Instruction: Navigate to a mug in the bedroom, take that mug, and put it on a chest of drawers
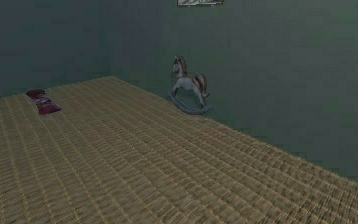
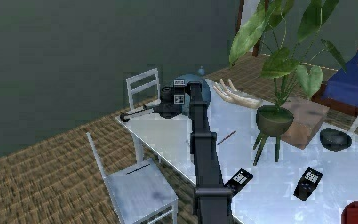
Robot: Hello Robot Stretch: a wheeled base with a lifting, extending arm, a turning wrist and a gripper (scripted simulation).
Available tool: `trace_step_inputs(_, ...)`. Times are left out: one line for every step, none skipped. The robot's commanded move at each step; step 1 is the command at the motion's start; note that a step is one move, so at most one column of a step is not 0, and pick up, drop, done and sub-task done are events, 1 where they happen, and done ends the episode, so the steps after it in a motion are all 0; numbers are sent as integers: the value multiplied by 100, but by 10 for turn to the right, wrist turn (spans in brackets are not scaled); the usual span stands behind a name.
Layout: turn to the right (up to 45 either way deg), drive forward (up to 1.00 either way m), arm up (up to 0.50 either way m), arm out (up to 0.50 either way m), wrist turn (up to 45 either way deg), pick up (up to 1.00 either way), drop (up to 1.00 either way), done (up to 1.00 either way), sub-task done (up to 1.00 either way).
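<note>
A blue-grey rounded thing (image 2: 196, 74) sits at the desk's (image 2: 167, 135) far edge, just right of the hand (image 2: 152, 108), behind the arm's (image 2: 203, 140) tip. Whether the hand holds anything cannot be told; a chair (image 2: 142, 85) stands behind it.

Over the table (image 2: 169, 142), the arm (image 2: 209, 150) is showing dark and square; white squares (image 2: 183, 87) are bearing black marks; the gripper (image 2: 137, 113) is looking dark, thin-fingered.

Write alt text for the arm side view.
A dark arm reaches over a pale table to its gripper, with a blue-grey rounded thing close by in the picture. Also on the table: a potted plant, a hand sculpture, a dark bowl; three white chairs stand at its edges.
</note>
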Motion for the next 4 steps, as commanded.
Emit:
trace_step_inputs(0,0,0,0,450,0,0,0,0)
trace_step_inputs(0,0,0,0,390,0,0,0,0)
trace_step_inputs(0,0,-30,0,0,0,0,0,0)
trace_step_inputs(0,0,0,0,0,100,0,0,0)
